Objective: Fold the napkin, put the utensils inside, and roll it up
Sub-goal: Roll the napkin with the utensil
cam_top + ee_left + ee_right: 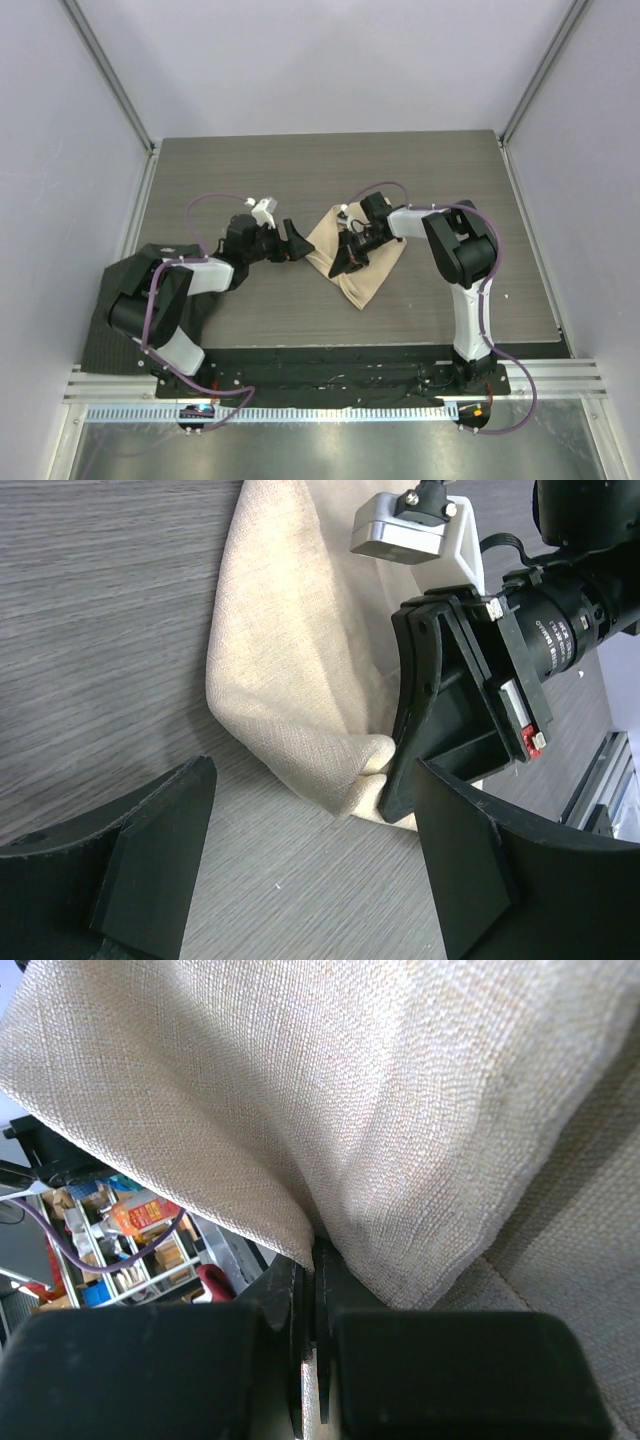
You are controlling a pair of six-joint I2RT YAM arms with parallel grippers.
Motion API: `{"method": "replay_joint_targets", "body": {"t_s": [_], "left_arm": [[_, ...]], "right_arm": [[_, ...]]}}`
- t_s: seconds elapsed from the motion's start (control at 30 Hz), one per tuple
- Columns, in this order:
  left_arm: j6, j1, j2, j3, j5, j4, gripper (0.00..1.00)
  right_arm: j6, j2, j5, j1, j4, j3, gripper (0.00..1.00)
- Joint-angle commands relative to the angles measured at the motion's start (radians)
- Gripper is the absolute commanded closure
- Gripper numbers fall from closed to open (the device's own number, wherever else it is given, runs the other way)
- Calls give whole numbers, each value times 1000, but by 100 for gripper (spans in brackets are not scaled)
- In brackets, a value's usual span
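The beige napkin (368, 268) lies folded over on the table, right of centre. My right gripper (340, 264) is shut on the napkin's left edge. In the right wrist view the napkin (400, 1110) drapes over the shut jaws of the right gripper (315, 1260). My left gripper (300, 244) stands open just left of the napkin, apart from it. The left wrist view shows the left gripper (310, 870) spread wide over bare table, with the napkin's folded corner (290, 670) ahead and the right gripper (395, 798) pinching that corner. The utensils are out of view.
A dark ribbed cloth (105, 325) lies at the table's near left corner, partly under the left arm. White walls enclose the wood-grain table (250, 180) on three sides. A black base plate (330, 360) runs along the near edge.
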Motion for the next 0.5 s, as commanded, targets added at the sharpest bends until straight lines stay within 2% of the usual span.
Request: {"method": "replay_joint_targets", "body": {"t_s": [0.0,0.13,0.47], "left_arm": [[54,2,5,20,23,32,18],[66,2,47,57,40,29,26],[95,0,117,118,31,4,37]], "right_arm": [[-10,34,63,-15,-10,16,99],[-8,39,65,-13,-12,13,99],[-16,56,51,-16,-12,17,99]]}}
